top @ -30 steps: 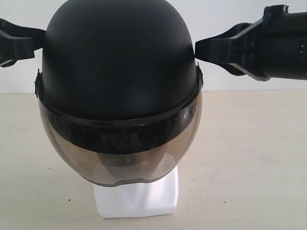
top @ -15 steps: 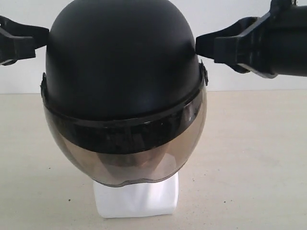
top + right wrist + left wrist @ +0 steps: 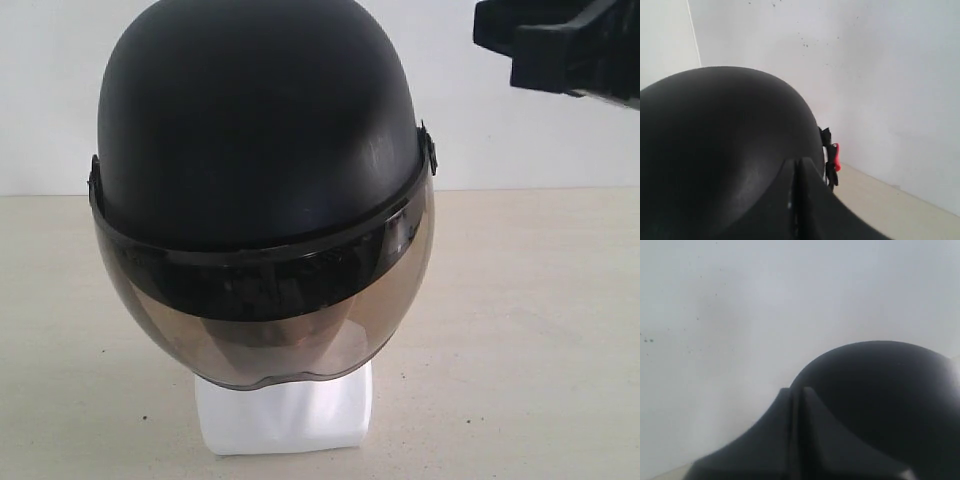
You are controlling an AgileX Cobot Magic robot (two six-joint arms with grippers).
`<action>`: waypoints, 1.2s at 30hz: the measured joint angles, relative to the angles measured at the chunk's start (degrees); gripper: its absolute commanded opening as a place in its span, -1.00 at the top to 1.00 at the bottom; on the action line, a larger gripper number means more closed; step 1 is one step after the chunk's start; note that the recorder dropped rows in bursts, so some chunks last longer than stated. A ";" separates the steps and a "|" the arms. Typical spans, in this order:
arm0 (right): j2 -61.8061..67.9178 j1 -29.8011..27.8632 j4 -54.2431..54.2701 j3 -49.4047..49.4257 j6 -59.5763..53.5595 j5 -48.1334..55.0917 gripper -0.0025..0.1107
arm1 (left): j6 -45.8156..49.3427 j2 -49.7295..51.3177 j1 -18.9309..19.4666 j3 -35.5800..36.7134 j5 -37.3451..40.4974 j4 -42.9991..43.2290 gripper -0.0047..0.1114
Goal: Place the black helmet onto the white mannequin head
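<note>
The black helmet (image 3: pixel 260 130) sits on the white mannequin head, whose smoky visor (image 3: pixel 270 320) covers the face. Only the white neck base (image 3: pixel 285 420) shows below the visor. My right gripper (image 3: pixel 497 40) hangs at the upper right, apart from the helmet; in the right wrist view its fingers (image 3: pixel 796 165) are shut together with nothing between them, the helmet's dome (image 3: pixel 715 140) just beyond. My left gripper (image 3: pixel 796 392) is out of the exterior view; its wrist view shows it shut and empty, close to the helmet's shell (image 3: pixel 890 390).
The head stands on a beige tabletop (image 3: pixel 520 330) in front of a white wall (image 3: pixel 530 140). A red strap buckle (image 3: pixel 835 156) hangs at the helmet's side in the right wrist view.
Both grippers have drawn back from the helmet's sides. The left one has left the exterior view and the right one has risen to the upper right. The helmet stays on the head.
</note>
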 measured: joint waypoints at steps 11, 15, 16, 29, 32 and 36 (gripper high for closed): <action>-16.12 0.00 0.00 17.89 -7.30 2.87 0.96 | -11.79 -22.95 0.00 16.05 -5.97 16.49 0.84; -23.99 0.00 0.00 27.65 -7.52 0.48 0.96 | -16.65 -31.85 0.00 26.37 -5.11 16.77 0.84; -25.60 0.00 0.00 29.68 -6.71 0.30 0.96 | -16.93 -33.73 0.00 28.51 -4.27 16.88 0.84; -27.54 0.00 -0.11 32.05 -1.35 0.53 0.96 | -17.16 -38.74 0.00 30.17 -4.31 14.88 0.84; -27.54 0.00 -0.11 32.05 -1.27 0.53 0.96 | -17.16 -38.74 0.00 30.17 -4.31 14.88 0.84; -27.54 0.00 -0.11 32.05 -1.27 0.53 0.96 | -17.16 -38.74 0.00 30.17 -4.43 14.88 0.84</action>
